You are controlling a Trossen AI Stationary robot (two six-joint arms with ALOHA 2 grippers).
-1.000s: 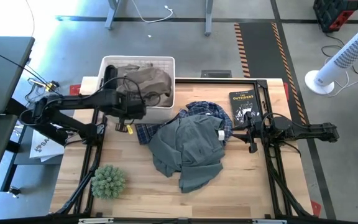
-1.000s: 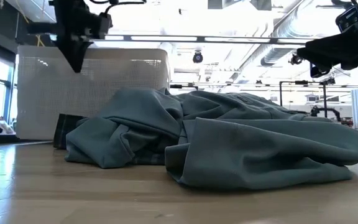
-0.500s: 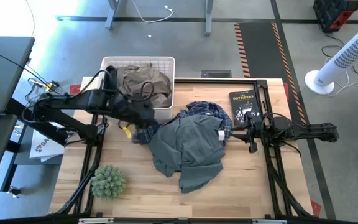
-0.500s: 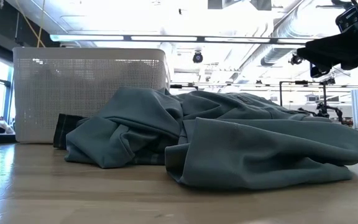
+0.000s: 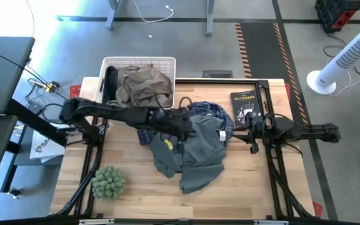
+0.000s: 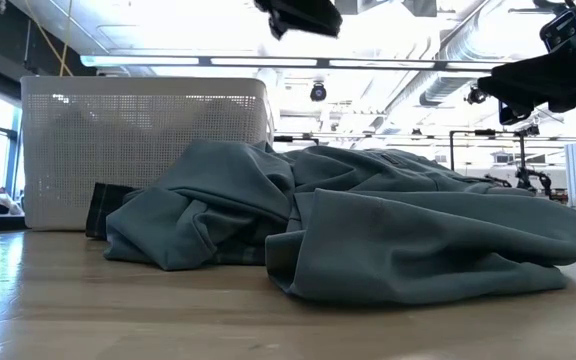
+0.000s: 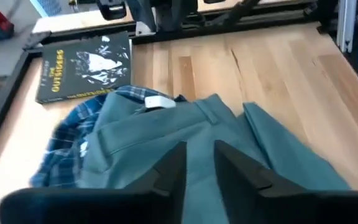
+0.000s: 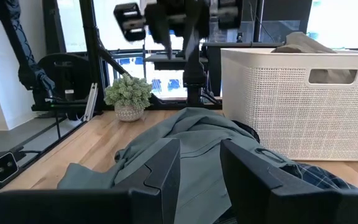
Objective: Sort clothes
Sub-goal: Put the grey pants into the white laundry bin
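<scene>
Flanking the grey-green T-shirt (image 5: 189, 153): basket (image 5: 167, 63), book (image 5: 245, 106), probably a plant (image 5: 109, 182).

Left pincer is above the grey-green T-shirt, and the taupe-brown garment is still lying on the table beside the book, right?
Not quite. The left pincer is above the grey-green T-shirt, but the taupe-brown garment lies in the white basket, not on the table beside the book. The high view shows it.

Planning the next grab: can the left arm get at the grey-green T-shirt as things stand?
Probably yes. The left gripper hangs open right over the grey-green T-shirt, which lies on top of the plaid shirt with nothing over it. The right gripper waits at the pile's far edge.
</scene>
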